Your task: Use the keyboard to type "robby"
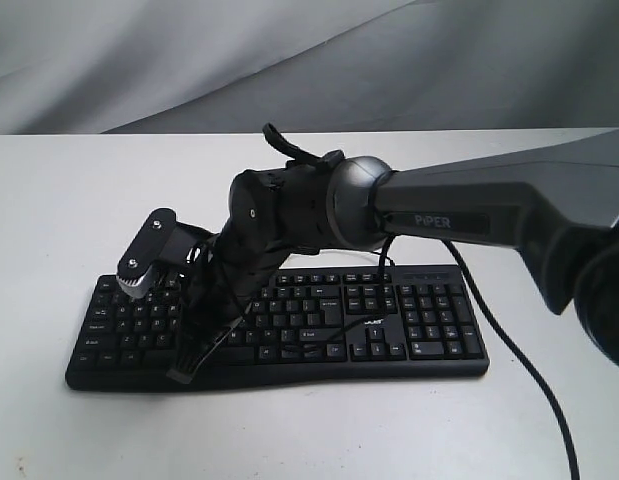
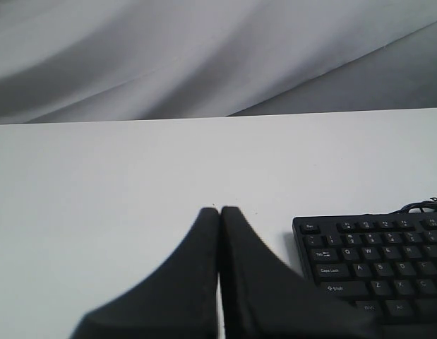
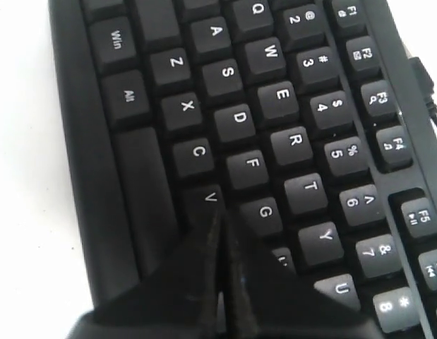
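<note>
The black keyboard (image 1: 389,330) lies across the white table, with its number pad at the right end. My right arm reaches over its left half. The right gripper (image 1: 185,372) is shut and holds nothing. In the right wrist view the right gripper (image 3: 222,212) has its closed tips low over the keyboard (image 3: 274,106), between the V and G keys. The key just under the fingers is hidden. My left gripper (image 2: 219,210) is shut and empty, and hovers over bare table beside the Esc corner of the keyboard (image 2: 373,268). It does not show in the exterior view.
A thin black cable (image 1: 509,340) runs from my right arm over the keyboard's right end toward the table's front right. The white table (image 1: 69,200) is backed by a grey cloth wall (image 1: 189,60).
</note>
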`<state>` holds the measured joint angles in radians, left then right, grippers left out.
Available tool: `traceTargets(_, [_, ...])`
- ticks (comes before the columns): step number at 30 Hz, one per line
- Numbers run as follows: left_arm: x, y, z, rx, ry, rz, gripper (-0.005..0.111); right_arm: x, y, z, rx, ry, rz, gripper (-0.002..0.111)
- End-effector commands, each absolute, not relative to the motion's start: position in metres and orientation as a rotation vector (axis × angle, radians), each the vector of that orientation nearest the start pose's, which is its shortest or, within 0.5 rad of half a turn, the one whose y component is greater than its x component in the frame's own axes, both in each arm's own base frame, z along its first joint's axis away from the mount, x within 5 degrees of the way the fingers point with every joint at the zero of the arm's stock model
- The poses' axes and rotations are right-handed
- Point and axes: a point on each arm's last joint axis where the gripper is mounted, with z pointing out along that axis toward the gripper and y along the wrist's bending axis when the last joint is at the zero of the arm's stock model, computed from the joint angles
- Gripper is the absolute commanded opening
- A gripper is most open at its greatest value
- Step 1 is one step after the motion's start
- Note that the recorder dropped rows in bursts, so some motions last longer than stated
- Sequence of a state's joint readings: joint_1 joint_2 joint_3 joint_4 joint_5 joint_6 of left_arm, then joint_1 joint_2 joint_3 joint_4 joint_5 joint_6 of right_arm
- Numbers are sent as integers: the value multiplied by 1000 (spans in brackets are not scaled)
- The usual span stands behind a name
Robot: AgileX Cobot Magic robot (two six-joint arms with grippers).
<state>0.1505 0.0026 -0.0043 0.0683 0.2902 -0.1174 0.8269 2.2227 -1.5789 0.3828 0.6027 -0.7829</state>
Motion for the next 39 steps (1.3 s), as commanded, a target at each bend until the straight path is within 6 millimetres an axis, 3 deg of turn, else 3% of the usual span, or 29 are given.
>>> traceTargets(1, [54,10,187,-203,1758,79,1,301,356,127,-1686,2135,399,0])
traceTargets(5, [54,10,187,-203,1758,79,1,301,356,131,-1689,2128,397,0])
traceTargets(13, [54,10,187,-203,1758,79,1,303,352,161,-1673,2052,360,0])
traceTargets(20, [54,10,187,-203,1758,79,1,325,336,161,-1590,2070,336,0])
traceTargets(27, [54,10,187,-203,1758,79,1,336,350,154,-1610,2090,366,0])
traceTargets(39, [54,10,187,-203,1758,79,1,336,349,151,-1637,2128,368,0])
